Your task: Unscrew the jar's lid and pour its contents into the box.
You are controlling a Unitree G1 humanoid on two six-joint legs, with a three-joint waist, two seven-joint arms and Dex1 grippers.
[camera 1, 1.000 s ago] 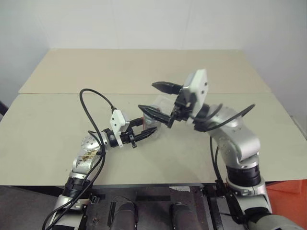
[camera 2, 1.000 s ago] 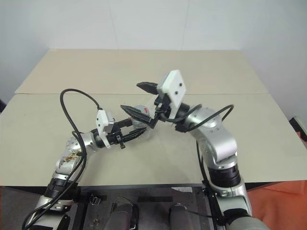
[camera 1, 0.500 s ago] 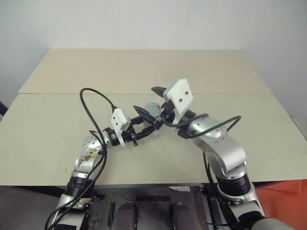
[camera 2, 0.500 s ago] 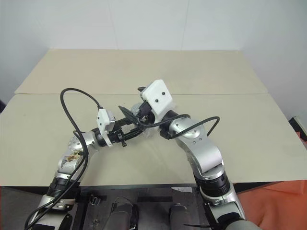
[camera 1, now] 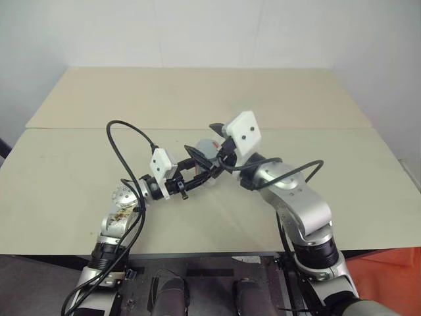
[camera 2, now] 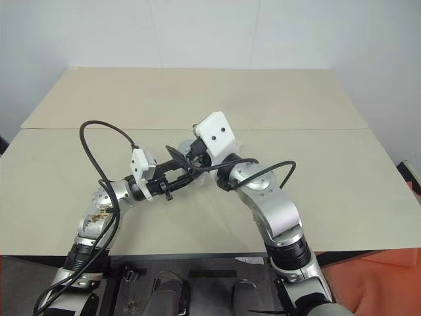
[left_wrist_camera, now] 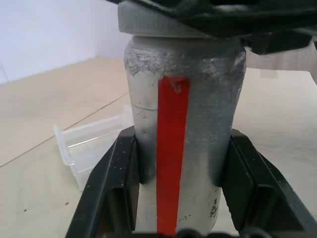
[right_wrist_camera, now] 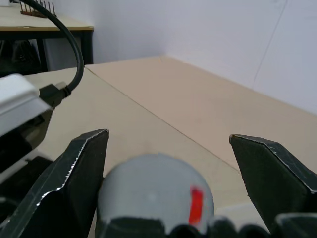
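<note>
while jar (left_wrist_camera: 183, 139) clamped, box (left_wrist_camera: 91, 146) edge near.

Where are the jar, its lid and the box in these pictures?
jar (left_wrist_camera: 198, 124), left wrist view, grey body beside the red stripe.
lid (right_wrist_camera: 151, 191), right wrist view, flat grey top.
box (left_wrist_camera: 94, 144), left wrist view, translucent side wall.

The jar (left_wrist_camera: 183, 124), silvery-grey with a vertical red stripe, stands upright above the desk (camera 1: 197, 99), its grey lid (right_wrist_camera: 154, 193) on top. Just beside it the box (left_wrist_camera: 91, 146), a shallow translucent white tray, rests on the desk
</note>
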